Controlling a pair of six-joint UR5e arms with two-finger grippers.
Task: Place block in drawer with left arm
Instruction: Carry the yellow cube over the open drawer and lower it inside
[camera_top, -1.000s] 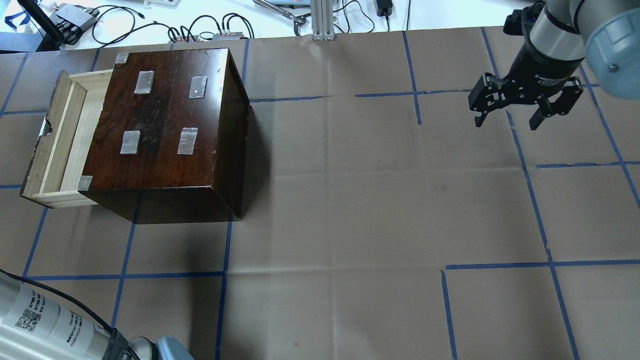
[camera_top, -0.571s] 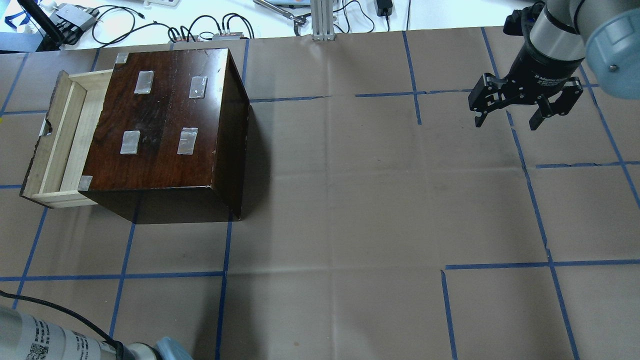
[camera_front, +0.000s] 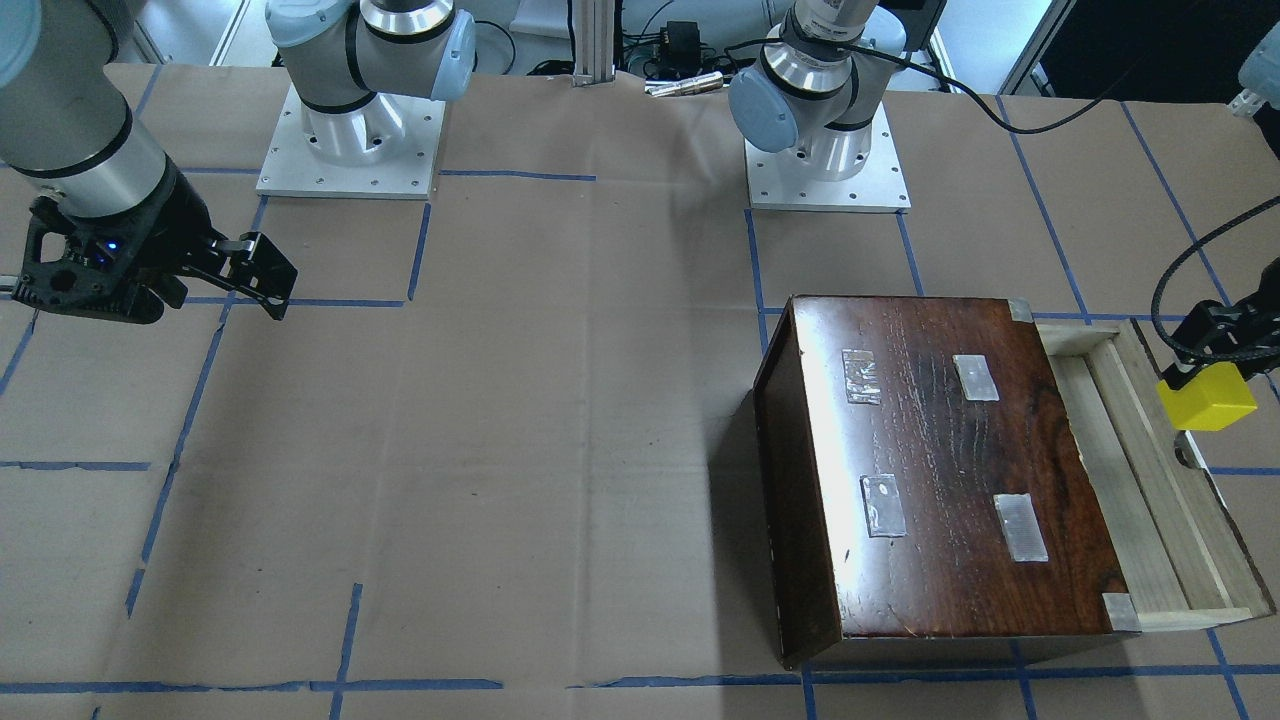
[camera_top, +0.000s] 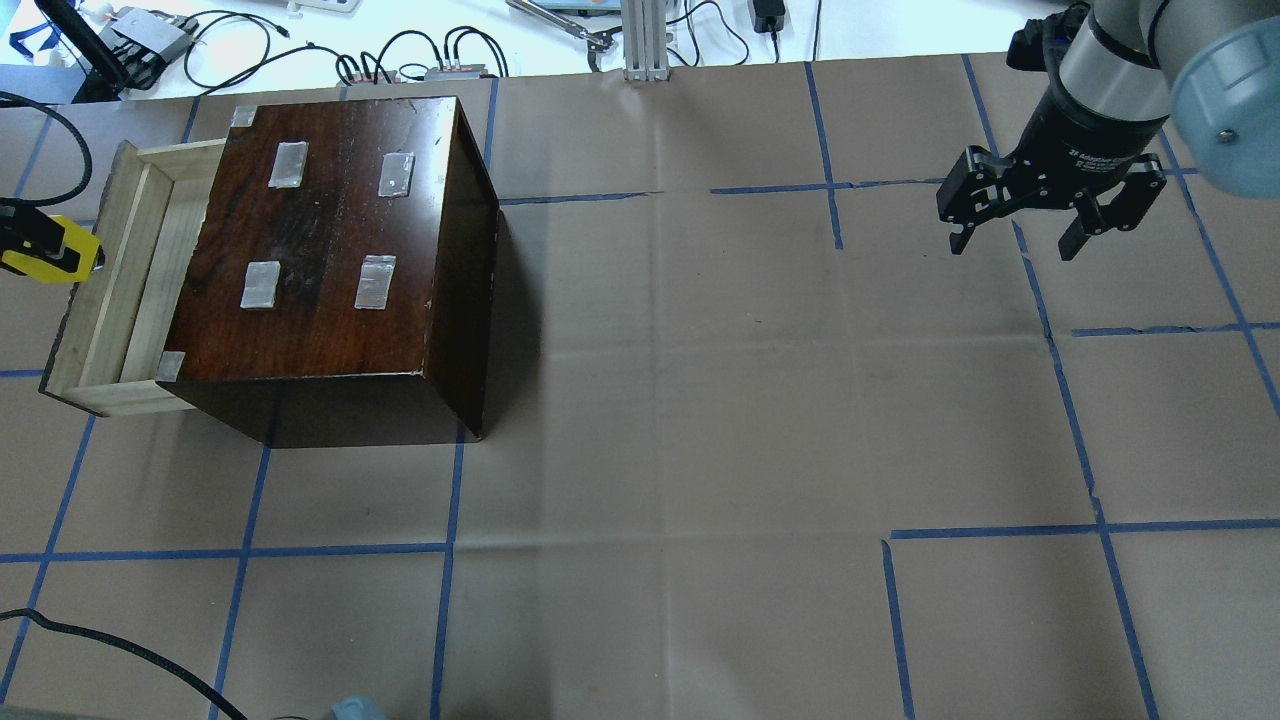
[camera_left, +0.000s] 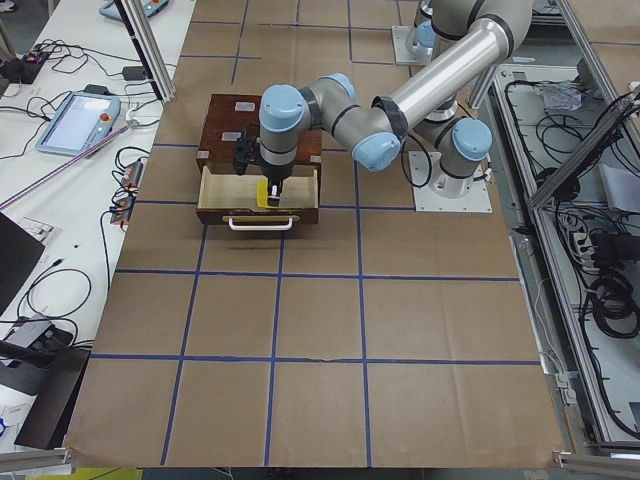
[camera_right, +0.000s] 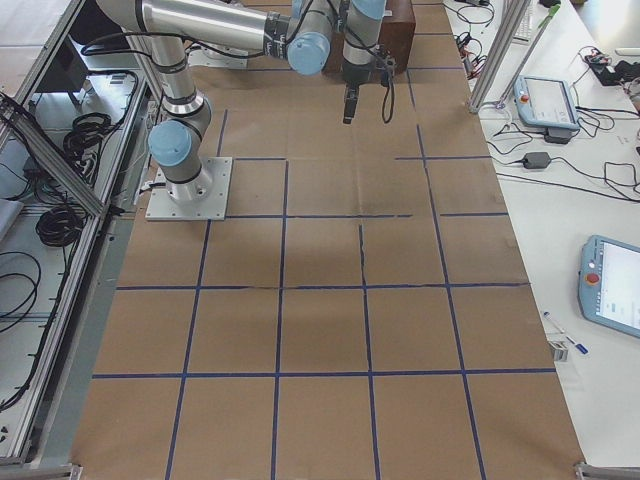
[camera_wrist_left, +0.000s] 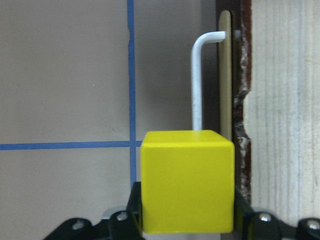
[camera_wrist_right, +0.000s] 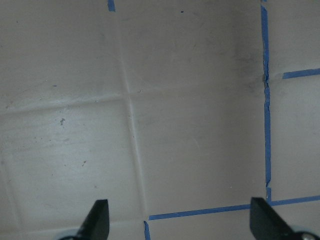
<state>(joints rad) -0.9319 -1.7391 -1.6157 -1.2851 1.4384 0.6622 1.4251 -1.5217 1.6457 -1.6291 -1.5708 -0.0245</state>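
Above the front edge of the drawer (camera_front: 1165, 520), the left gripper (camera_front: 1205, 372) is holding the block (camera_front: 1207, 400), fingers closed tight on it, mid-transport; the next move probably calls for shifting inward over the cavity, then releasing.

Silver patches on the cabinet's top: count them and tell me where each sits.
6. Four sit in a rectangle mid-top of the cabinet: two far patches, two near patches. Two corner patches lie beside the drawer. No others show.

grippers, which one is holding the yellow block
The left gripper, by the front of the pulled-out drawer: it is shut on the yellow block. The right gripper hangs open and empty over the table.
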